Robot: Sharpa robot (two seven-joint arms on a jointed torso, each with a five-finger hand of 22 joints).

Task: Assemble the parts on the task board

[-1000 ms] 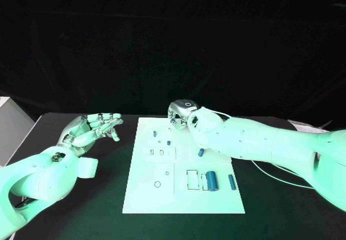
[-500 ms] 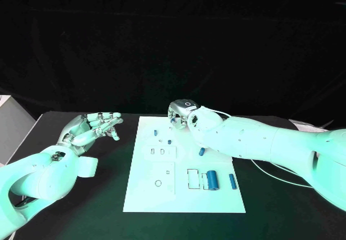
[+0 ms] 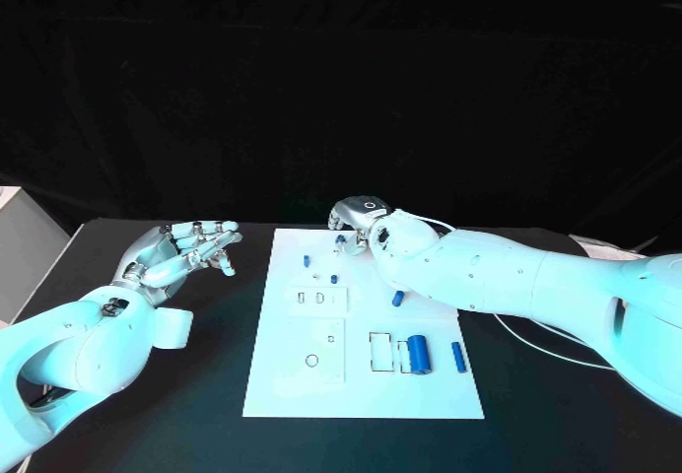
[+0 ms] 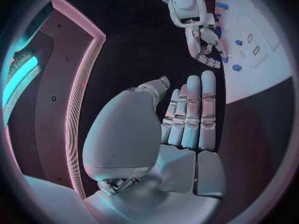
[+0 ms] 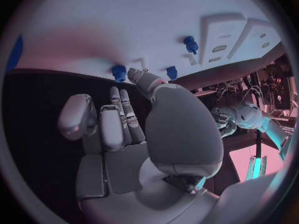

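Left hand: I am seeing my silver left hand (image 3: 189,251) hovering over the black table (image 3: 170,394) just off the far-left corner of the board, palm up, fingers (image 4: 194,115) stretched straight and side by side, grasping nothing.

Right hand: my silver right hand (image 3: 361,225) is reaching over the far edge of the board, fingers pointing down at the plate; in the right wrist view two fingers are curled and the other two are lying fairly straight with their tips just beside a small blue piece, and I cannot tell whether they are pinching it or only nearing it.

Task board: the white rectangular plate (image 3: 285,389) is lying flat in the middle of the table, between my two arms.

Parts at the far end: a small blue peg (image 3: 305,262) is sitting left of my right hand, and another small blue piece (image 5: 119,72) is sitting at the fingertips near the board's edge.

Parts at the near right: a thick blue cylinder (image 3: 417,352) is lying beside a rectangular recess, with a slimmer blue pin (image 3: 457,357) just to its right; they are apart from each other.

Part under the arm: a short blue piece (image 3: 396,299) is peeking out beside my right forearm.
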